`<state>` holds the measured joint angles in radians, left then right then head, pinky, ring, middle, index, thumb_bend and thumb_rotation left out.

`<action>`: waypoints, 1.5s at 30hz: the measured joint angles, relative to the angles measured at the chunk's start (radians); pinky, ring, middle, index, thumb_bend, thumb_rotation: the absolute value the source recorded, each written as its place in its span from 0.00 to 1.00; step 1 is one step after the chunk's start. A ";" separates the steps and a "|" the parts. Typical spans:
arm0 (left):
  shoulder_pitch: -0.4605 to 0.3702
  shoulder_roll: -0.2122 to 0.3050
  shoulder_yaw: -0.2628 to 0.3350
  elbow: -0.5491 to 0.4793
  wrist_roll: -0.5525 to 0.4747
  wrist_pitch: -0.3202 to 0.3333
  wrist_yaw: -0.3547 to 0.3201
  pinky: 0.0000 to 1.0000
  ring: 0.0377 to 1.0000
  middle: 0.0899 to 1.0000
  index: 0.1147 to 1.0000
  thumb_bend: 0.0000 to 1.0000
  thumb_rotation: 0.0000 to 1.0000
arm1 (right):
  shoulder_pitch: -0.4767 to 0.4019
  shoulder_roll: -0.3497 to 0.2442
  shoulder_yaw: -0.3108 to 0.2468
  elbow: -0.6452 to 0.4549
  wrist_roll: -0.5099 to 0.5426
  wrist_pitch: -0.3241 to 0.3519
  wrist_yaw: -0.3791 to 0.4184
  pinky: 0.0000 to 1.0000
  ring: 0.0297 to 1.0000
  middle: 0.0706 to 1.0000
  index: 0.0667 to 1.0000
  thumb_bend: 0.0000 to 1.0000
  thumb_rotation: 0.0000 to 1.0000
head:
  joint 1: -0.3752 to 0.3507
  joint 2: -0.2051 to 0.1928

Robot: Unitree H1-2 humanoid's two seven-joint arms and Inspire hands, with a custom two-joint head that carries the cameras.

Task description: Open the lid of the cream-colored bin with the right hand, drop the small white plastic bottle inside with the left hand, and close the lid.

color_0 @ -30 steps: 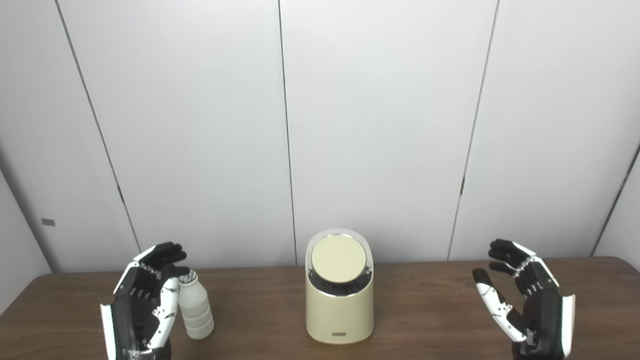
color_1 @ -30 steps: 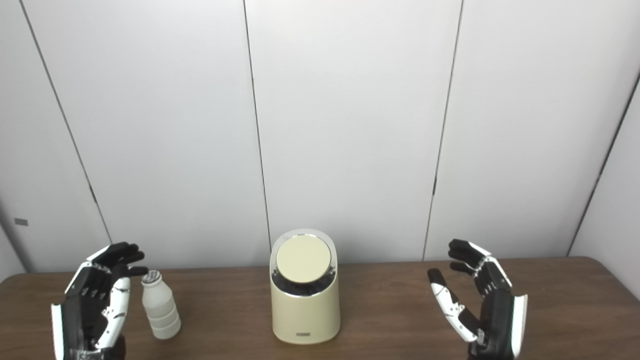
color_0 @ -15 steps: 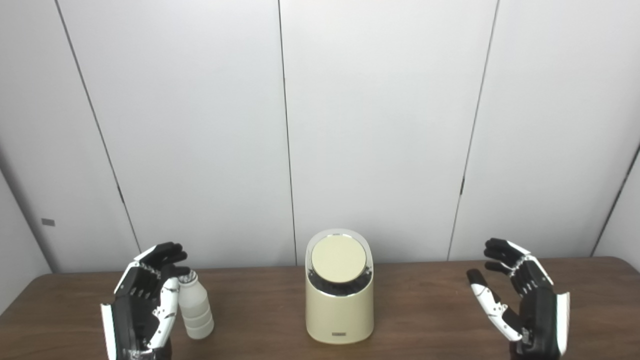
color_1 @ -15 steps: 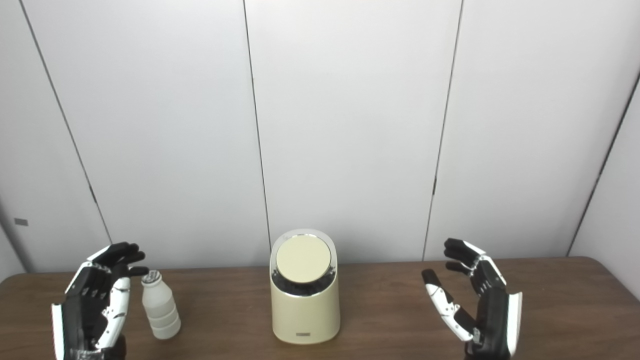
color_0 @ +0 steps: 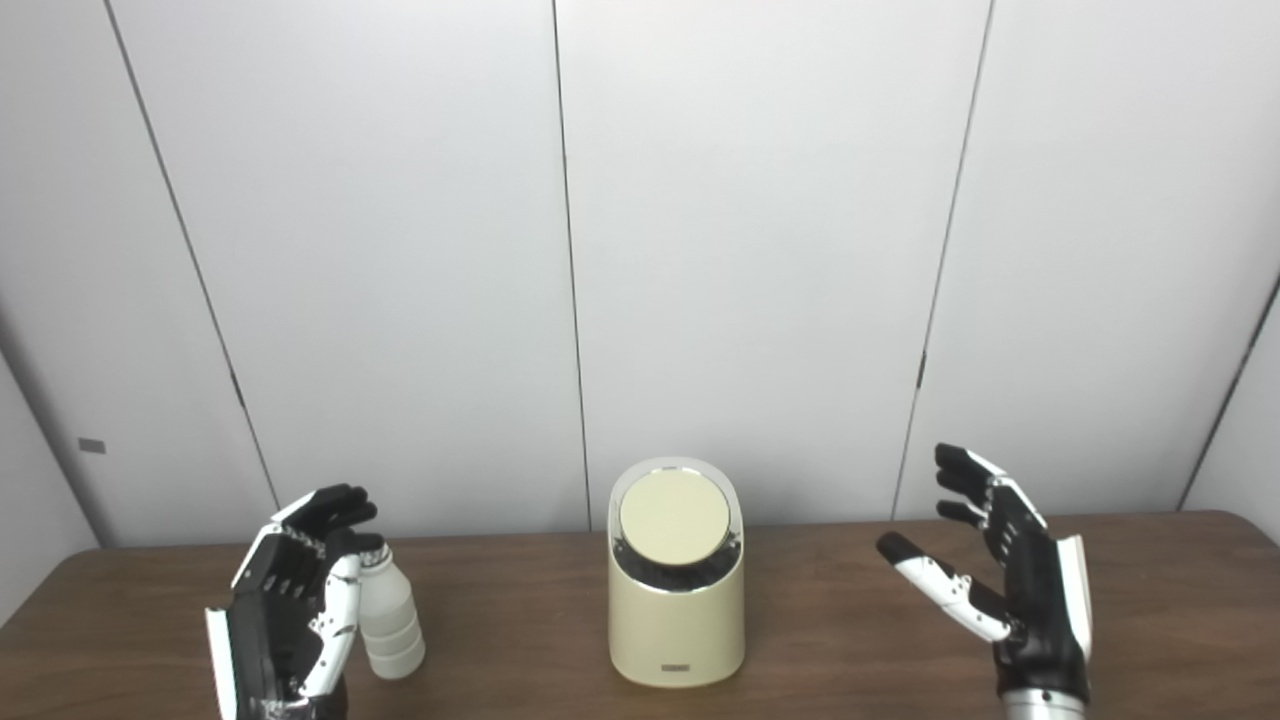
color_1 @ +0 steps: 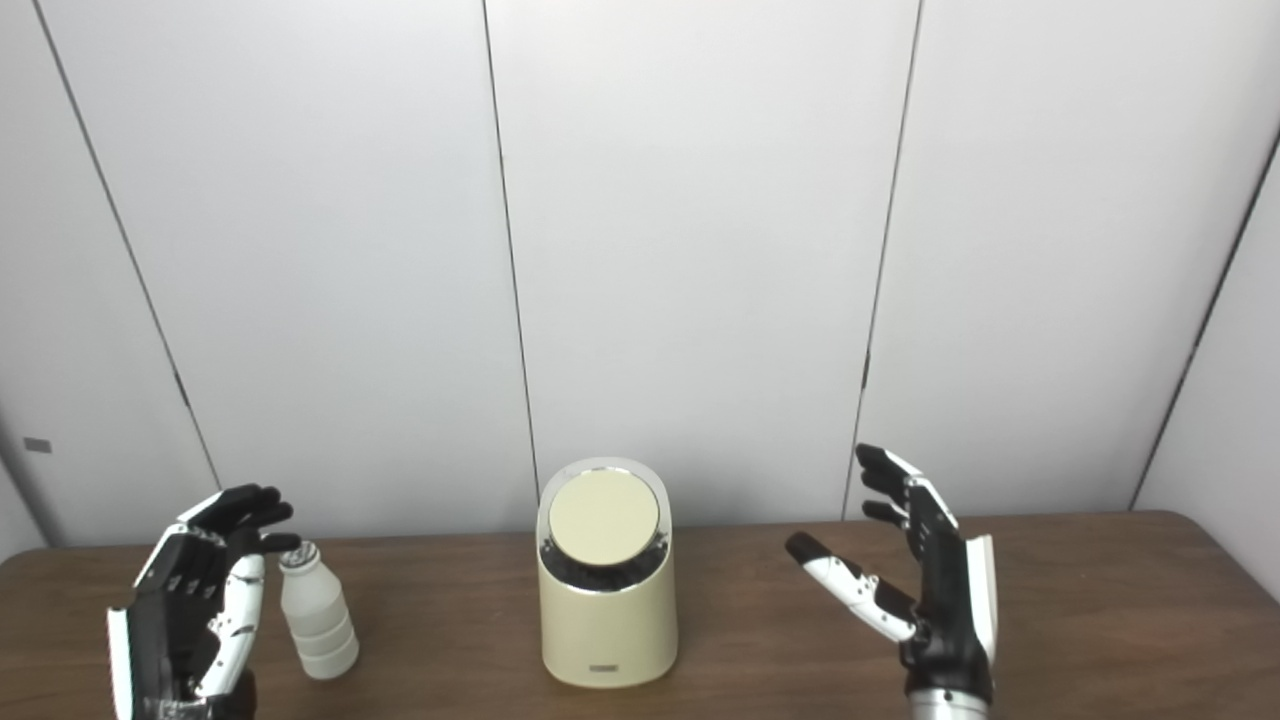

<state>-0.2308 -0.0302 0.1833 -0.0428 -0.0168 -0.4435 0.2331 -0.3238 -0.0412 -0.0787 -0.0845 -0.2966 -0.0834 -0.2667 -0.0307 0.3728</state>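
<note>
Right hand [color_1: 925, 575] has swung toward the cream-colored plastic bin [color_1: 606, 620], fingers spread, empty. Left hand [color_1: 195, 615] sits open at 9 o'clock of the small white ribbed plastic bottle [color_1: 315, 622]. Bottle looks light, slick; grab mid-body.

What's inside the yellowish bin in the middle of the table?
You can't see inside. The round lid is shut over the top of the bin, so anything in there is hidden. The little white bottle stands outside on the table, beside the left hand.

White panelled wall [color_0: 760, 250], wooden table [color_0: 520, 620]
</note>
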 measured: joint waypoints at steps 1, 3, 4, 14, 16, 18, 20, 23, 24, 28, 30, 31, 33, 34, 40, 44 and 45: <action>0.000 -0.002 0.000 0.000 0.007 0.000 0.000 0.54 0.63 0.63 0.60 0.35 0.32 | -0.017 0.000 0.008 -0.004 -0.007 0.011 0.002 0.68 0.77 0.77 0.74 0.88 0.44 | 0.000 0.000; 0.000 -0.005 -0.001 0.000 0.011 0.000 0.002 0.54 0.63 0.63 0.60 0.36 0.34 | -0.049 0.001 0.026 -0.021 -0.033 0.050 0.011 0.66 0.76 0.76 0.74 0.89 0.44 | 0.002 -0.005; 0.000 -0.006 -0.001 0.000 0.013 0.000 0.003 0.54 0.63 0.63 0.60 0.36 0.34 | -0.067 0.001 0.035 -0.026 -0.047 0.072 0.018 0.64 0.74 0.75 0.74 0.90 0.44 | 0.000 -0.008; -0.002 -0.013 -0.017 0.013 0.019 0.000 0.002 0.54 0.63 0.63 0.61 0.36 0.35 | -0.211 -0.019 0.134 0.077 -0.157 0.127 0.053 0.65 0.77 0.77 0.75 0.94 0.36 | 0.008 -0.023; -0.002 -0.016 -0.021 0.014 0.017 0.000 0.001 0.55 0.63 0.63 0.61 0.35 0.34 | -0.225 -0.024 0.153 0.104 -0.196 0.144 0.056 0.64 0.77 0.78 0.76 0.95 0.35 | 0.009 -0.026; -0.002 -0.020 -0.022 0.014 0.016 0.000 0.000 0.55 0.63 0.63 0.61 0.34 0.33 | -0.235 -0.024 0.171 0.121 -0.232 0.161 0.056 0.61 0.75 0.78 0.76 0.97 0.34 | 0.011 -0.028; -0.003 -0.023 -0.025 0.014 0.016 0.000 -0.001 0.55 0.63 0.63 0.61 0.33 0.32 | -0.243 -0.025 0.186 0.131 -0.258 0.169 0.056 0.61 0.76 0.79 0.77 0.98 0.33 | 0.014 -0.029; -0.005 -0.030 -0.026 0.014 0.012 0.000 -0.001 0.55 0.63 0.63 0.61 0.33 0.31 | -0.265 -0.029 0.205 0.166 -0.284 0.173 0.056 0.63 0.77 0.80 0.77 0.98 0.34 | 0.014 -0.031; -0.005 -0.033 -0.027 0.014 0.012 0.000 -0.001 0.55 0.63 0.63 0.61 0.33 0.31 | -0.272 -0.032 0.215 0.176 -0.301 0.176 0.056 0.64 0.78 0.80 0.77 0.98 0.34 | 0.014 -0.031; -0.007 -0.034 -0.027 0.014 0.012 0.000 -0.001 0.55 0.63 0.63 0.61 0.33 0.30 | -0.293 -0.043 0.252 0.235 -0.359 0.202 0.062 0.65 0.79 0.81 0.78 0.99 0.32 | 0.017 -0.034; -0.007 -0.034 -0.026 0.014 0.012 0.000 -0.001 0.55 0.63 0.63 0.61 0.32 0.30 | -0.293 -0.044 0.262 0.259 -0.373 0.210 0.062 0.66 0.80 0.81 0.78 1.00 0.31 | 0.017 -0.034; -0.007 -0.034 -0.027 0.014 0.012 0.000 -0.001 0.55 0.63 0.63 0.61 0.32 0.30 | -0.293 -0.045 0.266 0.268 -0.378 0.212 0.062 0.66 0.80 0.81 0.78 1.00 0.31 | 0.017 -0.034; -0.007 -0.034 -0.027 0.014 0.012 0.000 -0.001 0.55 0.63 0.63 0.61 0.32 0.30 | -0.293 -0.046 0.272 0.282 -0.388 0.213 0.061 0.68 0.80 0.81 0.78 1.00 0.29 | 0.017 -0.034; -0.008 -0.034 -0.027 0.014 0.012 0.000 -0.001 0.55 0.63 0.63 0.61 0.32 0.30 | -0.293 -0.048 0.275 0.288 -0.394 0.212 0.060 0.68 0.81 0.81 0.78 1.00 0.28 | 0.017 -0.034; -0.010 -0.034 -0.027 0.014 0.004 0.000 -0.002 0.55 0.63 0.63 0.60 0.32 0.28 | -0.295 -0.050 0.286 0.302 -0.418 0.219 0.048 0.73 0.82 0.83 0.80 1.00 0.24 | 0.017 -0.034; -0.014 -0.034 -0.027 0.014 0.003 0.000 -0.002 0.55 0.63 0.62 0.60 0.32 0.28 | -0.301 -0.051 0.298 0.303 -0.441 0.238 0.036 0.72 0.82 0.83 0.81 0.98 0.24 | 0.015 -0.032; -0.014 -0.034 -0.027 0.014 0.003 0.000 -0.002 0.55 0.63 0.62 0.60 0.32 0.28 | -0.303 -0.051 0.301 0.304 -0.448 0.242 0.035 0.71 0.82 0.83 0.80 0.98 0.24 | 0.015 -0.032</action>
<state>-0.2448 -0.0639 0.1565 -0.0290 -0.0136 -0.4438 0.2316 -0.6265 -0.0927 0.2225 0.2190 -0.7448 0.1588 -0.2320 -0.0153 0.3405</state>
